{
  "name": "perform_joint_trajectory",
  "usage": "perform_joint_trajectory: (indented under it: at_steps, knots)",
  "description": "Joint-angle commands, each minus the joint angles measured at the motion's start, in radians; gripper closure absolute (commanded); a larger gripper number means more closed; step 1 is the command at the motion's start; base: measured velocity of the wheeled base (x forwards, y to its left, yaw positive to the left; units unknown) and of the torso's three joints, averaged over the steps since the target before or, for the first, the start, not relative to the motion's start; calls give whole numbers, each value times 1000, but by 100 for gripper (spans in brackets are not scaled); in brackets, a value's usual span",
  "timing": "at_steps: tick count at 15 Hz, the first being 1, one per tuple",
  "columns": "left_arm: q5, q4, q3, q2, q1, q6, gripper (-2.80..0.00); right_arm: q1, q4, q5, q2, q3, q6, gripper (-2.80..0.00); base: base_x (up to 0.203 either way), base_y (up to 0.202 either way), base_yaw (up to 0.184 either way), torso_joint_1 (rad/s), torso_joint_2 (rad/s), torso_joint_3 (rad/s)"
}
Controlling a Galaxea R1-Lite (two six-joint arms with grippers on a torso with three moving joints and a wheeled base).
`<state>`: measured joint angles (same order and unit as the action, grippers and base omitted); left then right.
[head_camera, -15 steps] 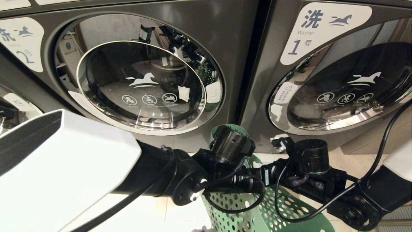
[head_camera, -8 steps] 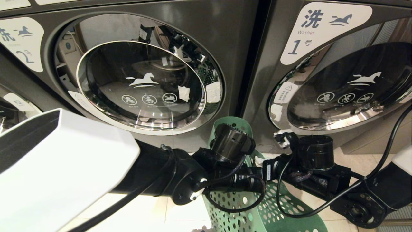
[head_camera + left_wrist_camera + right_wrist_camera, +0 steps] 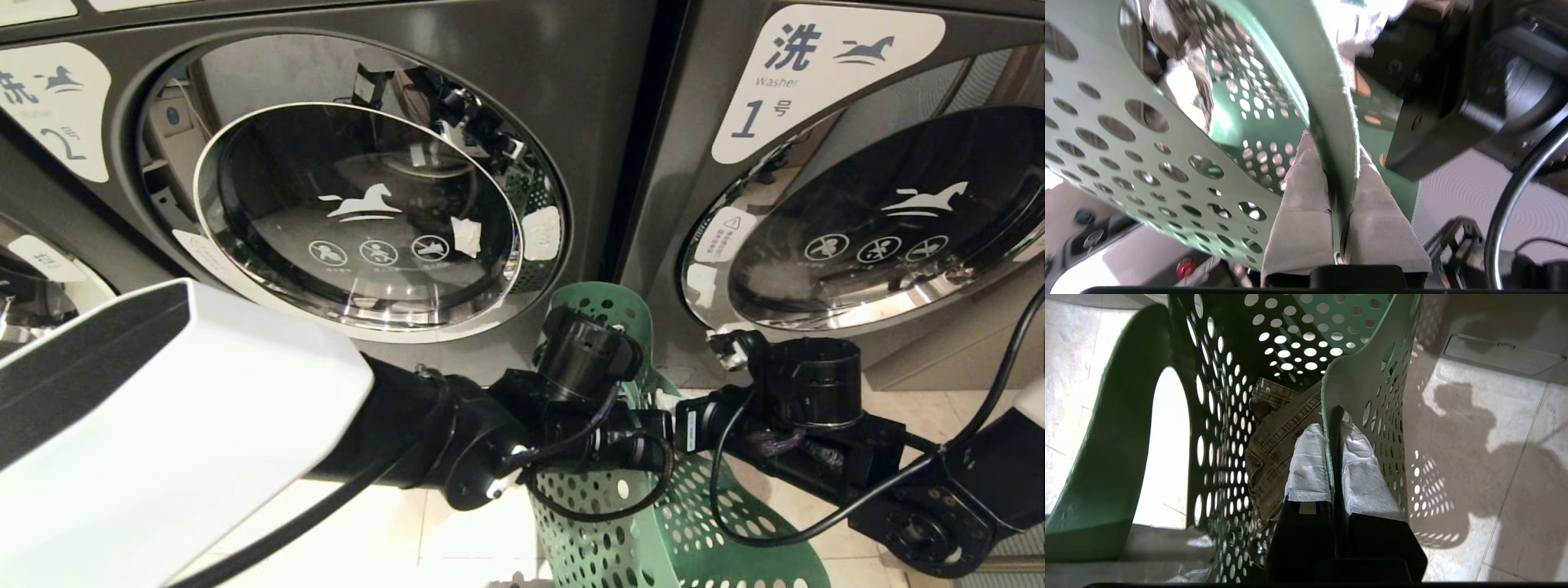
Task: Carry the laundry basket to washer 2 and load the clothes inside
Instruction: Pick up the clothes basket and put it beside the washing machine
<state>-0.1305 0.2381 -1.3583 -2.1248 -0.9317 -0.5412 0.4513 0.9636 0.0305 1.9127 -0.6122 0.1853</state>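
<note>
The laundry basket [image 3: 653,523] hangs at the bottom centre of the head view, between the two arms, and washer 2 [image 3: 359,216] with its closed door lies up and to the left of it. The left gripper [image 3: 1341,228] and the right gripper [image 3: 1331,469] each pinch a basket wall between pressed fingers. The clothes [image 3: 1274,437] lie inside the basket, just beside the right gripper.

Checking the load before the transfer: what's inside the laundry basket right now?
In the laundry basket, the right wrist view shows the clothes, a grey-beige stitched garment against the perforated wall. The right gripper on the rim covers part of it; the basket floor beneath cannot be seen.
</note>
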Motion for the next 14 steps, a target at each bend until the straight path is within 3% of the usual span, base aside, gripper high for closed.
perform_joint_trajectory:
  at_steps: [1, 4, 7, 11, 14]
  knots:
    - [1, 79, 17, -54, 1, -3, 0, 0, 9, 2, 32, 5, 5, 0, 0, 0, 0, 0, 0, 0]
    - [3, 129, 19, -93, 2, -2, 0, 0, 76, 3, 89, 23, 6, 0, 0, 0, 0, 0, 0, 0]
    - [3, 215, 22, -137, 18, 13, 0, 0, 252, 3, 210, 56, 1, 0, 0, 0, 0, 0, 0, 0]
    - [8, 227, 23, -186, 70, 152, 0, -8, 485, 1, 377, 83, -23, 0, 0, 0, 0, 0, 0, 0]
    - [14, 218, 23, -216, 97, 210, 0, -28, 499, 0, 402, 63, -32, 0, 0, 0, 0, 0, 0, 0]
